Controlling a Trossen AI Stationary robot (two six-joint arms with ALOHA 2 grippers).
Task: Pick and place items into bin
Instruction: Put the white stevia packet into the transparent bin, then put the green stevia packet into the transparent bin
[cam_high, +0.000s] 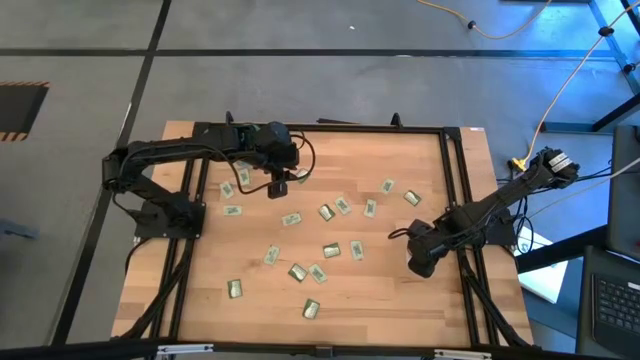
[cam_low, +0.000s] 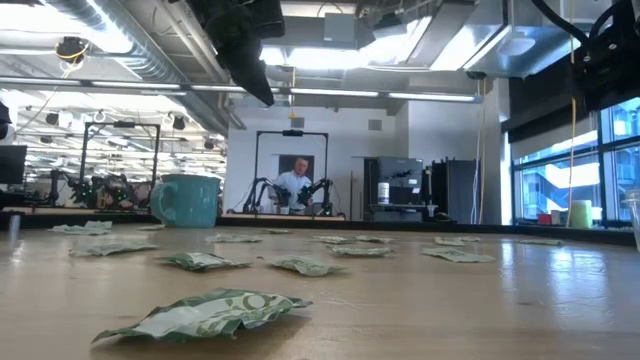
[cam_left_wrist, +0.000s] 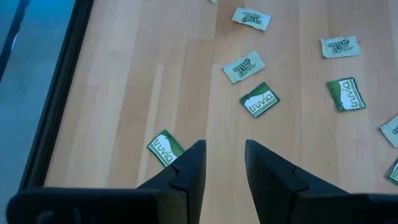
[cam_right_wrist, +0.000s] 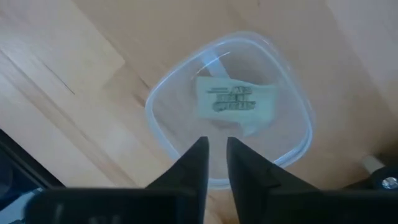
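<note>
Several small green-and-white packets (cam_high: 327, 212) lie flat and scattered over the wooden table (cam_high: 400, 300). The bin (cam_right_wrist: 230, 106), a clear rounded container, stands on the table directly beneath my right gripper (cam_right_wrist: 216, 146). Two pale packets lie crossed on the bin's bottom. My right gripper points down over the bin's rim, its fingers slightly apart with nothing between them. My left gripper (cam_left_wrist: 225, 152) hangs open above the table's far left part (cam_high: 275, 185), clear of everything, with a packet (cam_left_wrist: 165, 148) just beside its fingertip.
A teal mug (cam_low: 187, 200) stands at the far side of the table in the low view. A black frame (cam_high: 455, 180) runs along the table's edges. Bare wood lies between the packets and the near edge. A person sits far back in the room (cam_low: 297, 180).
</note>
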